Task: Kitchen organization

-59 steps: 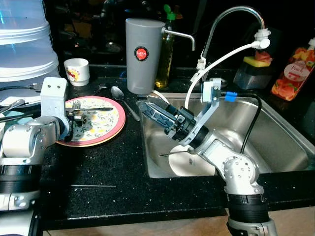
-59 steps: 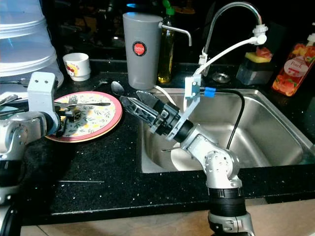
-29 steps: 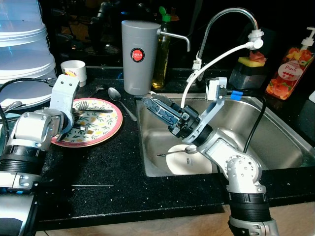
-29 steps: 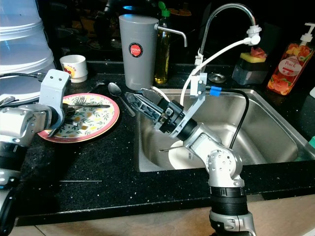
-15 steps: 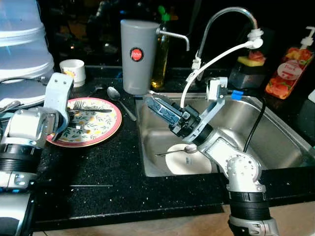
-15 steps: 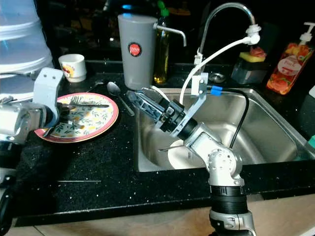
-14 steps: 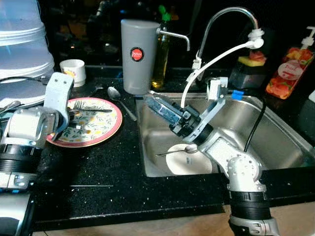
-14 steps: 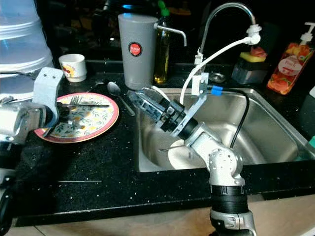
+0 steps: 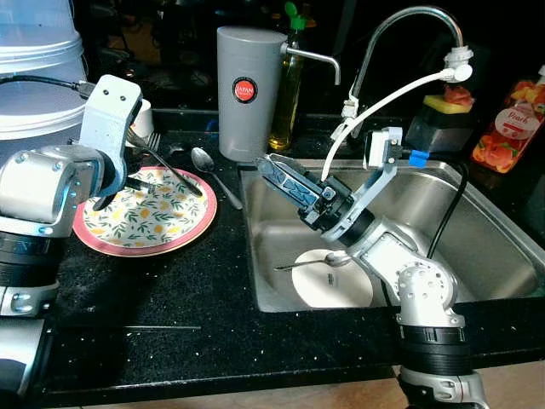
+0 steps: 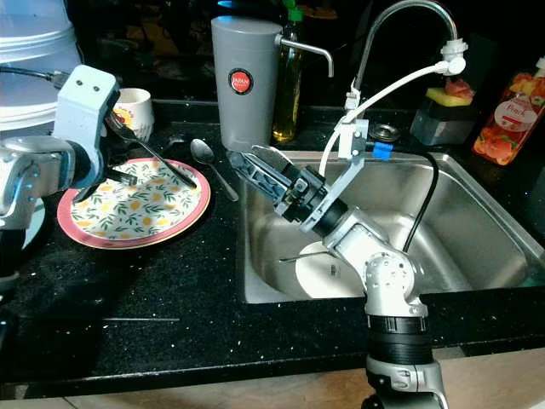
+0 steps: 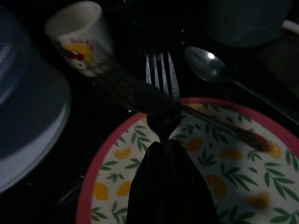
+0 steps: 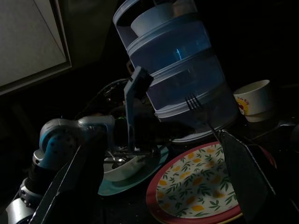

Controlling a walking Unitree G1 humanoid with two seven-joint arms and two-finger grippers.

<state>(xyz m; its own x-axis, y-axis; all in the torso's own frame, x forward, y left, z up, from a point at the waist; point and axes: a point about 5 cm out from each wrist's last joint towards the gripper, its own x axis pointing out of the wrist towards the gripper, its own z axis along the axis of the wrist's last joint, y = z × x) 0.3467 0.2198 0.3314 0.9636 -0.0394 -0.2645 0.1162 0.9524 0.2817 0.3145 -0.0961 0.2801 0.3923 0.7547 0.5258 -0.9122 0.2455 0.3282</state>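
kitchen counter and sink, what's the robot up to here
The left tool is shut on a fork, held above the floral plate on the black counter. The right tool hovers open over the left edge of the sink, where a white plate and a spoon lie. Another spoon lies on the counter.

Your left gripper's fingers cover the fork handle, so only the tines show. The stacked blue containers run off the picture's edge. The right arm hides part of the white plate in the sink.
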